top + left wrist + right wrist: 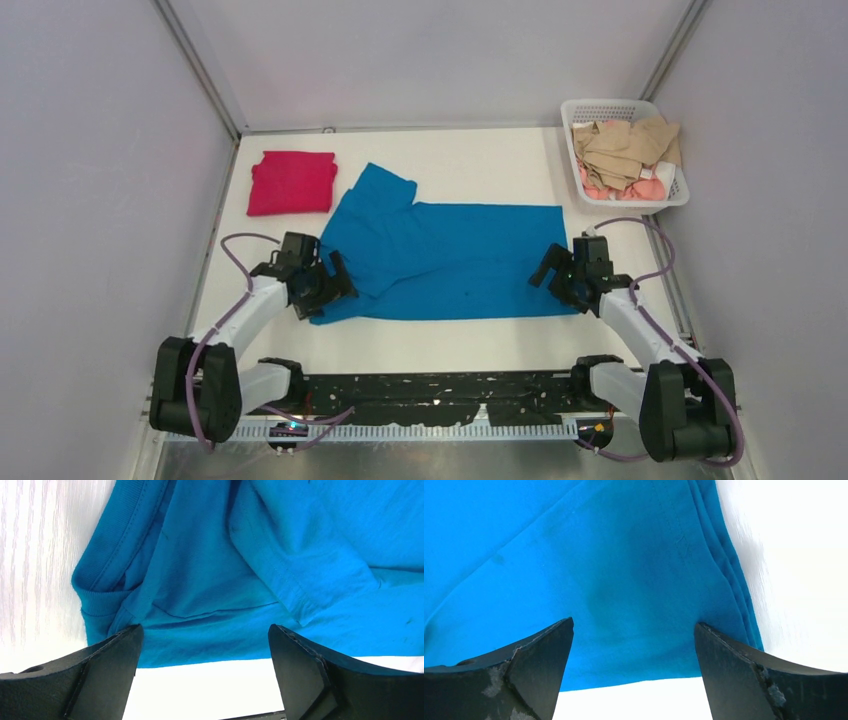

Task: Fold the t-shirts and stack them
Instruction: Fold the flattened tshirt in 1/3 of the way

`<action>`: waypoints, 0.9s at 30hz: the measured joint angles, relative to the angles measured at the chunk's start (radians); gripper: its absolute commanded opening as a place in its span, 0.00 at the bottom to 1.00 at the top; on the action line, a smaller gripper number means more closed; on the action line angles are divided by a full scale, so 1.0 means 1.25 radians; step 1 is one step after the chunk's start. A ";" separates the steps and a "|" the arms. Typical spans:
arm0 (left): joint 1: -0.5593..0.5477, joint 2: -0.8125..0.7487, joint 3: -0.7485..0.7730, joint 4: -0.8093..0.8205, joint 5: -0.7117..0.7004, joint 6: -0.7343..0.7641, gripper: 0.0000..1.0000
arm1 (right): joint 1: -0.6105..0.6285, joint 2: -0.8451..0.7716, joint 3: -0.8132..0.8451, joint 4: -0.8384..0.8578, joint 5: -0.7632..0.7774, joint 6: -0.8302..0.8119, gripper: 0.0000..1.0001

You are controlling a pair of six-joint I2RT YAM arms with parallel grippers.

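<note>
The blue t-shirt (450,258) lies spread across the middle of the table, partly folded, one sleeve sticking out at its far left. The magenta-red t-shirt (292,182) lies folded at the far left. My left gripper (338,280) is open over the blue shirt's near left corner, by the collar (107,580); its jaws stand wide over the near edge (205,630). My right gripper (550,268) is open over the near right corner, at the hem (724,565); the cloth (634,605) lies between its jaws, not held.
A white basket (672,198) of beige and pink clothes stands at the far right. Grey walls close in the table on the left, right and back. A black strip with cables runs along the near edge (440,390).
</note>
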 measured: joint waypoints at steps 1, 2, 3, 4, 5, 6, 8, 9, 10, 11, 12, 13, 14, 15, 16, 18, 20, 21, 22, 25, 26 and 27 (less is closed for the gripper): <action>-0.001 -0.018 -0.011 0.000 0.002 -0.001 1.00 | 0.000 -0.025 -0.010 -0.015 -0.001 0.002 0.96; -0.003 -0.036 -0.022 -0.001 0.003 -0.001 1.00 | 0.000 -0.046 -0.019 -0.030 -0.004 0.005 0.96; -0.007 -0.066 -0.040 -0.003 0.004 -0.002 1.00 | 0.000 -0.071 -0.028 -0.048 -0.007 0.010 0.96; -0.009 -0.088 -0.052 -0.009 0.005 -0.003 1.00 | 0.000 -0.095 -0.036 -0.070 -0.011 0.016 0.96; -0.011 -0.116 -0.065 -0.019 0.005 -0.005 1.00 | 0.000 -0.119 -0.043 -0.093 -0.013 0.020 0.96; -0.013 -0.142 -0.077 -0.029 0.005 -0.007 1.00 | 0.000 -0.137 -0.047 -0.112 -0.012 0.023 0.96; -0.016 -0.188 -0.095 -0.054 0.005 -0.013 1.00 | 0.000 -0.178 -0.053 -0.158 -0.008 0.030 0.96; -0.017 -0.209 -0.101 -0.071 0.005 -0.018 1.00 | 0.000 -0.198 -0.053 -0.182 -0.005 0.032 0.96; -0.017 -0.225 -0.103 -0.089 0.005 -0.022 1.00 | 0.000 -0.216 -0.053 -0.200 -0.005 0.034 0.96; -0.018 -0.248 -0.105 -0.113 0.001 -0.026 1.00 | 0.000 -0.237 -0.053 -0.216 -0.004 0.036 0.96; -0.019 -0.269 -0.106 -0.133 -0.005 -0.030 1.00 | 0.000 -0.253 -0.053 -0.228 -0.002 0.038 0.96; -0.020 -0.291 -0.106 -0.149 -0.012 -0.035 0.99 | 0.000 -0.274 -0.053 -0.240 0.000 0.039 0.96; -0.021 -0.310 -0.106 -0.162 -0.019 -0.043 1.00 | 0.000 -0.290 -0.053 -0.249 0.002 0.040 0.96; -0.021 -0.323 -0.105 -0.171 -0.026 -0.046 1.00 | 0.000 -0.297 -0.053 -0.253 0.003 0.040 0.96; -0.022 -0.335 -0.099 -0.185 -0.034 -0.048 1.00 | 0.000 -0.300 -0.051 -0.259 0.006 0.039 0.96; -0.022 -0.340 -0.069 -0.210 -0.046 -0.048 1.00 | 0.003 -0.292 -0.037 -0.267 0.010 0.035 0.95; -0.022 -0.329 -0.023 -0.219 -0.055 -0.044 1.00 | 0.008 -0.271 -0.009 -0.269 0.022 0.025 0.95; -0.022 -0.315 0.008 -0.216 -0.056 -0.042 1.00 | 0.011 -0.257 0.007 -0.269 0.029 0.018 0.95; -0.022 -0.297 0.040 -0.213 -0.057 -0.040 0.99 | 0.014 -0.238 0.028 -0.266 0.036 0.009 0.95; -0.025 -0.209 0.146 -0.187 -0.060 -0.027 1.00 | 0.025 -0.178 0.095 -0.221 0.044 -0.010 0.95; -0.027 -0.172 0.178 -0.171 -0.061 -0.023 1.00 | 0.032 -0.152 0.113 -0.194 0.045 -0.014 0.95; -0.028 -0.134 0.209 -0.159 -0.062 -0.019 1.00 | 0.042 -0.131 0.128 -0.174 0.045 -0.018 0.95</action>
